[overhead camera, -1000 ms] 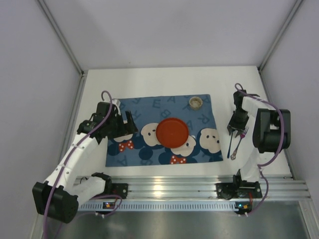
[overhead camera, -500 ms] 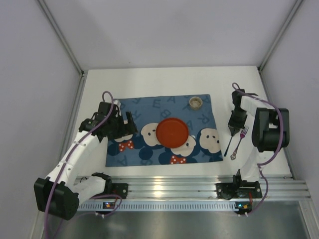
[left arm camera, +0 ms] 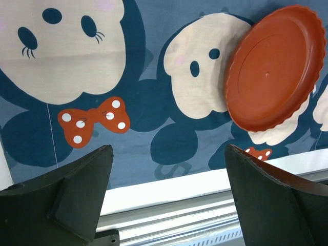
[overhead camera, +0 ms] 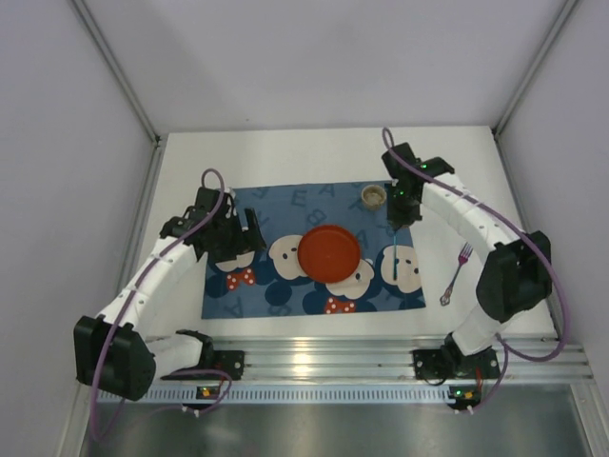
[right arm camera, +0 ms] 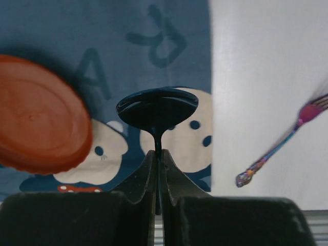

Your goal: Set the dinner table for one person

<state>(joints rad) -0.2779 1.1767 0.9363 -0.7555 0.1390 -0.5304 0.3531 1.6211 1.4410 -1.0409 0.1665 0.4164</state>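
The left gripper (left arm camera: 168, 148), spread wide, hovers over the left of the mat (overhead camera: 285, 205) as before. The plate (overhead camera: 330, 252) sits mid-mat. The right gripper (right arm camera: 158, 152), pinching a spoon (right arm camera: 157, 106), has swung in over the mat's right, leaving the fork (overhead camera: 455, 274) on the table (overhead camera: 285, 157).

red plate (overhead camera: 330, 252) on blue placemat (overhead camera: 285, 202), small cup (overhead camera: 373, 196) at far edge; fork (overhead camera: 455, 274) beside mat

Lg plain white matte rect. dinner table (overhead camera: 314, 152), lying flat & level, spanning nearly full width of top view.
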